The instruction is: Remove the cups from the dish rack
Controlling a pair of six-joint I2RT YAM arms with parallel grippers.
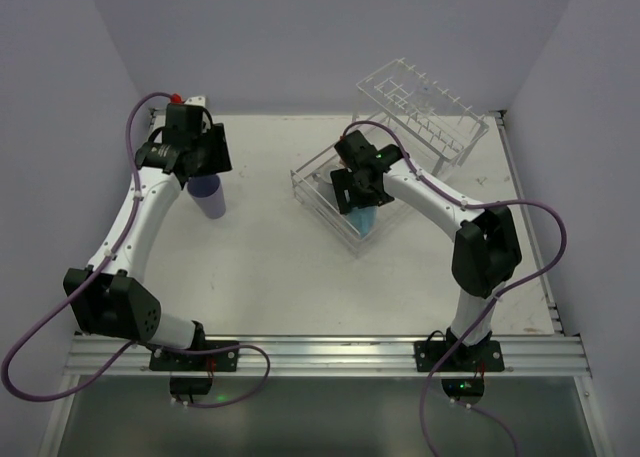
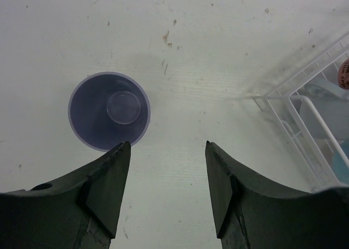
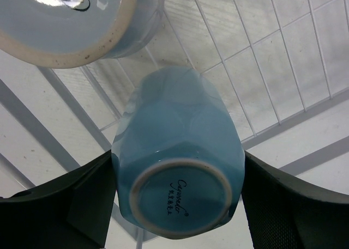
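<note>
Slippage is the worry right now. Your right gripper [image 3: 178, 164] has both fingers pressed against the flanks of the blue cup [image 3: 177, 123]. That wall is glazed and faceted, so by my read a light squeeze could let it squirt free as you lift.

Watch the neighbour too. A paler cup [image 3: 71, 20] sits just beside it in the dish rack [image 3: 283, 69], close enough that a tilted lift might knock it. The thin bars underneath could also snag a rim or a handle, though I can't see the handle from here.

The blue cup lies in the low basket tray with its base turned toward the wrist camera. It sits squarely between the fingers and touches both.

On your other side, the left gripper [image 2: 168, 148] hangs open with nothing in the gap. The lavender cup [image 2: 109, 110] stands upright on the table [image 2: 218, 42], just beyond one fingertip and outside that gap. Take that arm straight up when you move it, or a finger may clip the rim and tip the cup over.
</note>
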